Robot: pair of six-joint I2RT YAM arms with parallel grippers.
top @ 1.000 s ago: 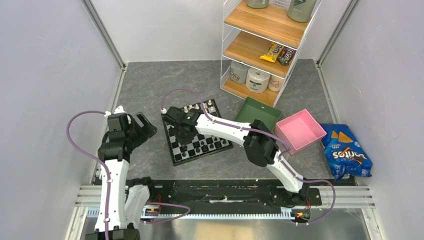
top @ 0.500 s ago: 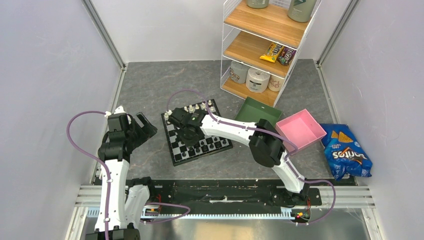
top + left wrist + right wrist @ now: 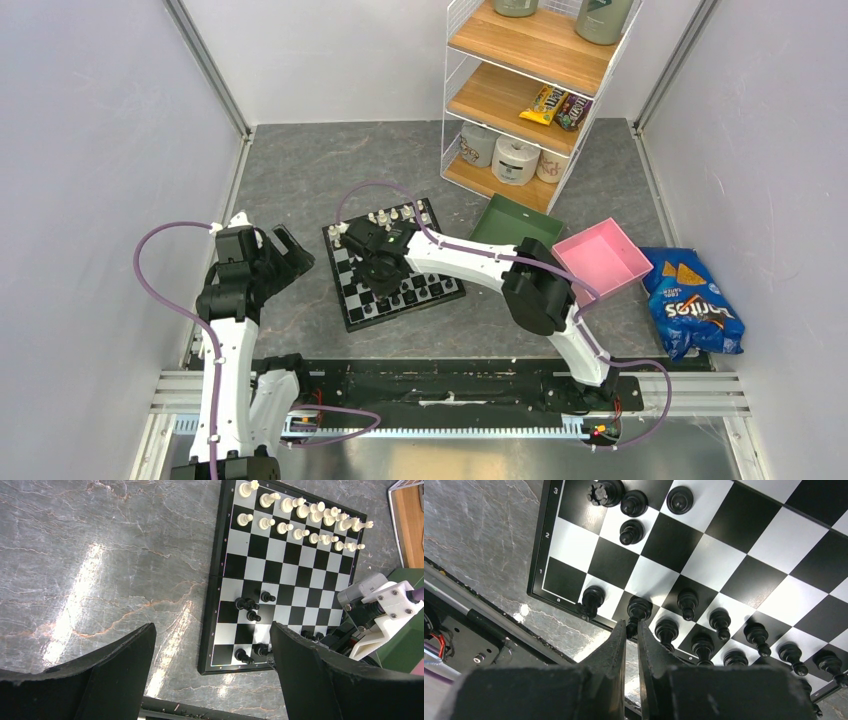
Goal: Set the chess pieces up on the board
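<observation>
The board (image 3: 352,290) lies in the middle of the table. Cream-white chess pieces (image 3: 390,217) line its far edge in two rows (image 3: 300,517). Black pieces (image 3: 719,625) stand along its near edge, and a few more black ones (image 3: 624,502) cluster near the left side. My right gripper (image 3: 632,627) is over the near left part of the board (image 3: 724,560). It is shut, pinching a black piece (image 3: 639,609) at its fingertips above the near row. My left gripper (image 3: 212,670) hangs wide open left of the board (image 3: 260,570), holding nothing.
A green tray (image 3: 515,225) and a pink tray (image 3: 600,262) sit to the right of the board. A wire shelf rack (image 3: 530,90) stands at the back. A chips bag (image 3: 695,310) lies far right. A metal rail (image 3: 400,385) runs along the near edge.
My right gripper has moved right and nearer over the board, staying shut. The left arm has not moved.
</observation>
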